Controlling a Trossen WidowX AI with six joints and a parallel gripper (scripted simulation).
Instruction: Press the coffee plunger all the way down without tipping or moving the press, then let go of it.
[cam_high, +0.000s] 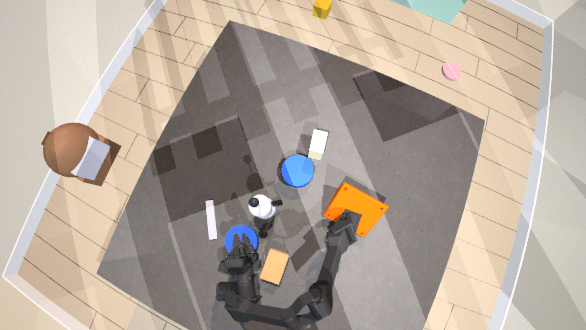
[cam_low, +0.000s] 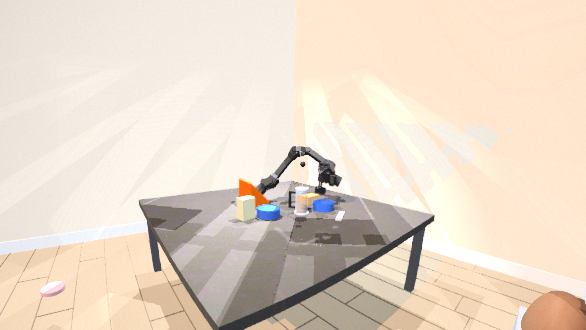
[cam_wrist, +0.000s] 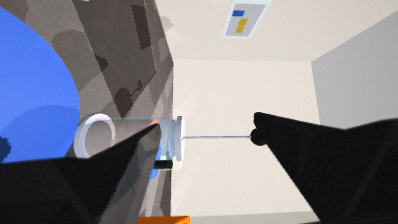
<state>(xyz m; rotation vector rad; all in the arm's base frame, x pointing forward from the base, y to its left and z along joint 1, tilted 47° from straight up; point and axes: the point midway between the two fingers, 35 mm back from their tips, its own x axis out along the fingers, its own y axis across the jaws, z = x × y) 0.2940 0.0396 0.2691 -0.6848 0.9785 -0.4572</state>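
The coffee press (cam_high: 266, 210) (cam_low: 301, 202) (cam_wrist: 179, 142) stands upright on the table, with a clear body, a white lid and a dark side handle. Its plunger is up: a thin bare rod rises well above the lid to a black knob (cam_high: 254, 202) (cam_low: 302, 164) (cam_wrist: 257, 137). My gripper (cam_high: 242, 237) (cam_low: 330, 185) (cam_wrist: 207, 122) is open and empty, its fingers one above the other, over a blue disc and short of the press. In the wrist view the knob overlaps the edge of the upper finger; whether they touch cannot be told.
A blue disc (cam_high: 241, 232) (cam_low: 323, 206) (cam_wrist: 35, 85) lies below the gripper, a second blue disc (cam_high: 298, 171) (cam_low: 268, 212) beyond the press. A tan block (cam_high: 275, 267), white bar (cam_high: 211, 220) (cam_low: 340, 216), cream block (cam_high: 318, 141) (cam_low: 245, 208) and orange plate (cam_high: 370, 207) surround it.
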